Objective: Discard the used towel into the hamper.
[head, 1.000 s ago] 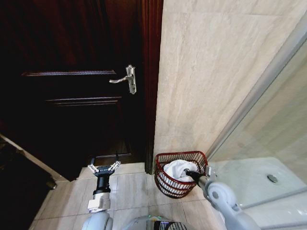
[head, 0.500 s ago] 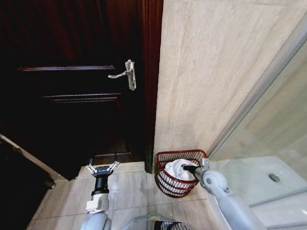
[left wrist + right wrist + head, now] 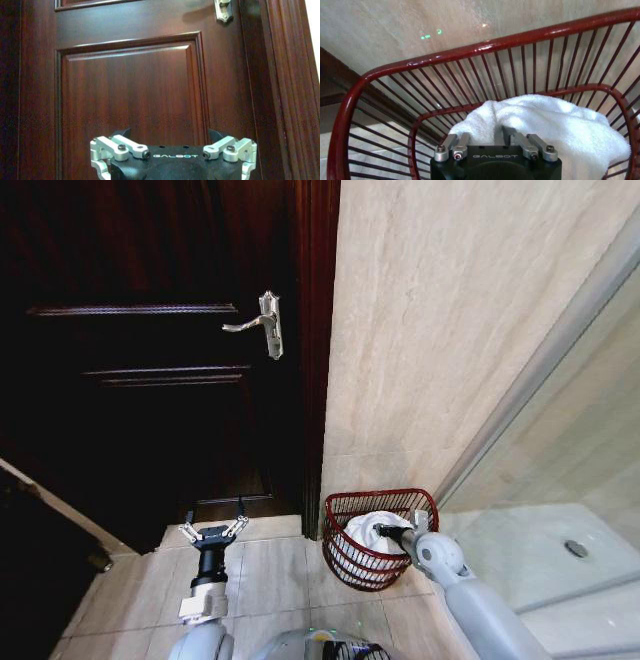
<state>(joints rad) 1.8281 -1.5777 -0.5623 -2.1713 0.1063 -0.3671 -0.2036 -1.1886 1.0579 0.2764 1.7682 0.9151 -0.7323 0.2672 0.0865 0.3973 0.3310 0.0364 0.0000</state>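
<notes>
the hamper [image 3: 377,538] stands on the tiled floor [image 3: 270,575] at the foot of the beige wall [image 3: 440,330], just right of the dark wooden door [image 3: 150,380] and its frame, with the glass shower screen [image 3: 560,430] and the white shower tray [image 3: 530,555] on its right. it is a dark red wire basket, tilted a little toward the robot. the white towel [image 3: 372,532] lies bunched inside it, heaped in the middle and rising close to the rim.

the right gripper [image 3: 392,532] reaches in over the hamper's near right rim and sits down among the towel's folds. in the right wrist view its fingers [image 3: 509,135] are drawn close together and pressed into the white cloth [image 3: 555,127], with a fold of towel rising between and around them; whether they still pinch the cloth or just rest in it, i cannot tell. the red rim [image 3: 470,50] arcs around beyond the gripper, with the wall behind it.

the left gripper [image 3: 212,531] hangs idle well to the left of the hamper, low over the floor in front of the door, its fingers spread wide and holding nothing. in the left wrist view its two finger mounts [image 3: 120,148] stand well apart, facing the door panel [image 3: 130,97]. the metal door handle [image 3: 257,324] sits high above it, near the door's right edge.
</notes>
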